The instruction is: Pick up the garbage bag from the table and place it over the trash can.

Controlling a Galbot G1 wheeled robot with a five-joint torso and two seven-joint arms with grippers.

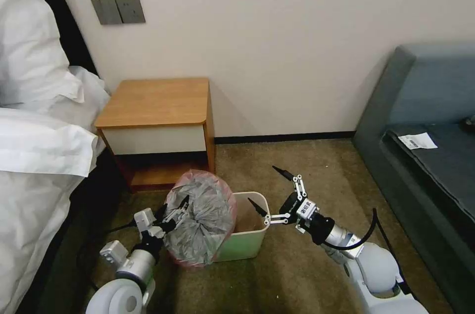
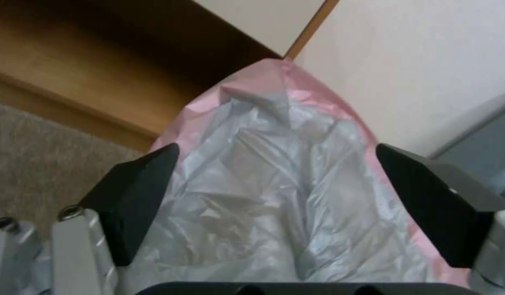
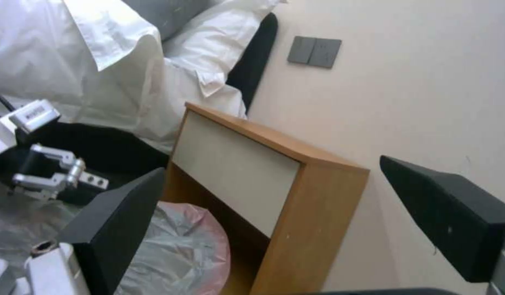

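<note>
A bedroom, perhaps a hotel room, though that is hard to tell. A bed with white bedding [image 1: 34,121] and pillows stands against a plain wall, a wooden nightstand [image 1: 158,126] beside it under a grey switch plate [image 1: 118,10]. Brown carpet [image 1: 307,175] covers the floor, with a grey-blue sofa [image 1: 425,121] opposite and a small bin [image 1: 247,240].

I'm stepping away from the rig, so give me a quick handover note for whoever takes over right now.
Left tool: at the garbage bag; grip unclear.
Right tool: open, empty, over the right rim of the trash can.
Bag: off the table, bunched over the can's left side, pink edge showing.
Done: bag lifted from the table and brought to the can.
Left: spread the bag's mouth over the rim.
</note>
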